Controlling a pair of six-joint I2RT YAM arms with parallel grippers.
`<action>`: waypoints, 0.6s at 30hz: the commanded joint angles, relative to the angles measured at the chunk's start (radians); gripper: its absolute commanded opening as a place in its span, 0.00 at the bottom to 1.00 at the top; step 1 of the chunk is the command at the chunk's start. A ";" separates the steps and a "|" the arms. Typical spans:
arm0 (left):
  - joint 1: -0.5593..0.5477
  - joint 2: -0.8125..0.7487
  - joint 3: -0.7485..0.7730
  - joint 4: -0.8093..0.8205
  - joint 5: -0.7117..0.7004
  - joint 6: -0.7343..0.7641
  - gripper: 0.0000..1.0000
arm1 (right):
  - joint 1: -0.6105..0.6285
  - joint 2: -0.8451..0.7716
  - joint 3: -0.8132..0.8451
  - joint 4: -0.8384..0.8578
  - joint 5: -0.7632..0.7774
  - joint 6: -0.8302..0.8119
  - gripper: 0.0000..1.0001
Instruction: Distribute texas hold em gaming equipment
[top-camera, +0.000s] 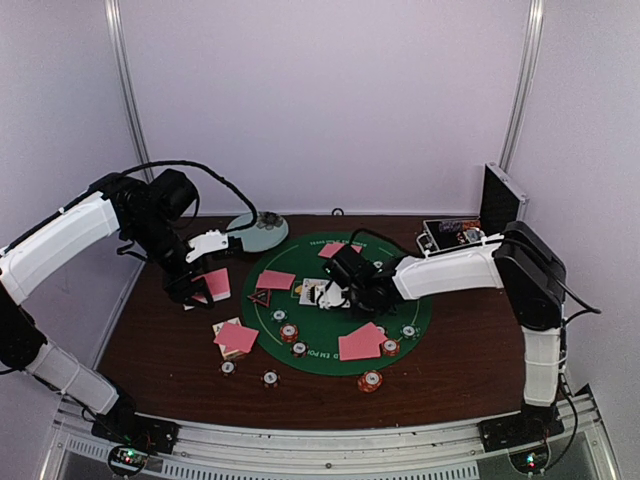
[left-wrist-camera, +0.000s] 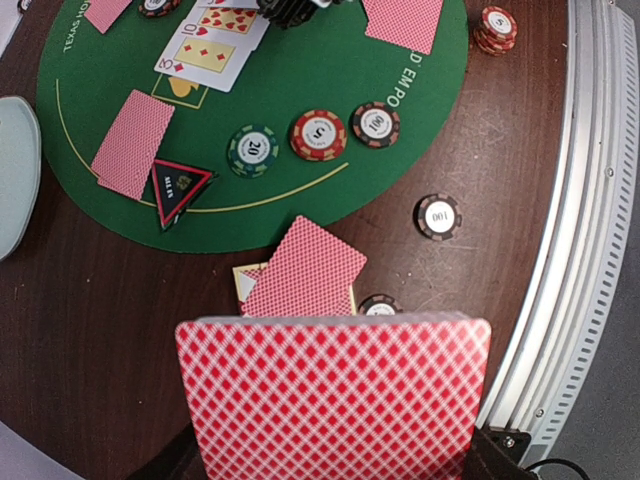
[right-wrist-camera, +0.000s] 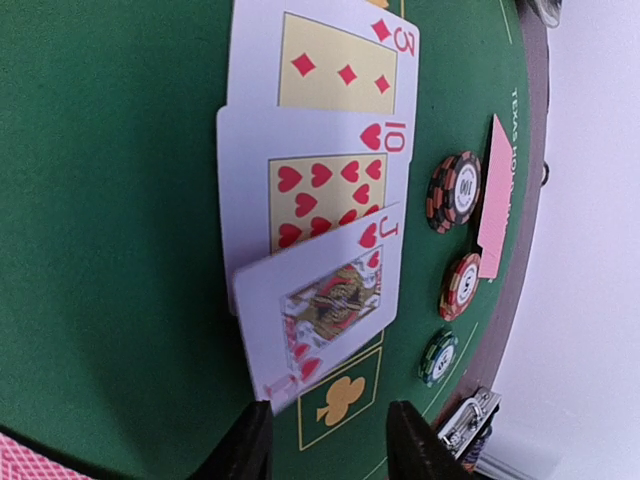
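Cards (right-wrist-camera: 320, 190) on mat (right-wrist-camera: 100, 200), chips (right-wrist-camera: 453, 192) beside.

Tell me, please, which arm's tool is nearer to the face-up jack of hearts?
Right. The right tool hangs just over one end of the jack of hearts. The left tool is off the green mat's left side, holding a pack of cards.

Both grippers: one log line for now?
left gripper: shut on pink-backed cards | right gripper: open above jack of hearts | face-up cards: three
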 joint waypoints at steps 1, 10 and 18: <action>0.002 -0.032 -0.002 0.006 0.007 0.003 0.00 | 0.004 -0.081 0.008 -0.029 0.004 0.034 0.50; 0.002 -0.028 0.011 -0.016 0.030 0.009 0.00 | -0.019 -0.147 0.099 0.026 0.098 0.177 0.99; 0.002 -0.036 0.015 -0.016 0.014 0.009 0.00 | -0.122 -0.147 0.428 -0.273 -0.061 0.601 1.00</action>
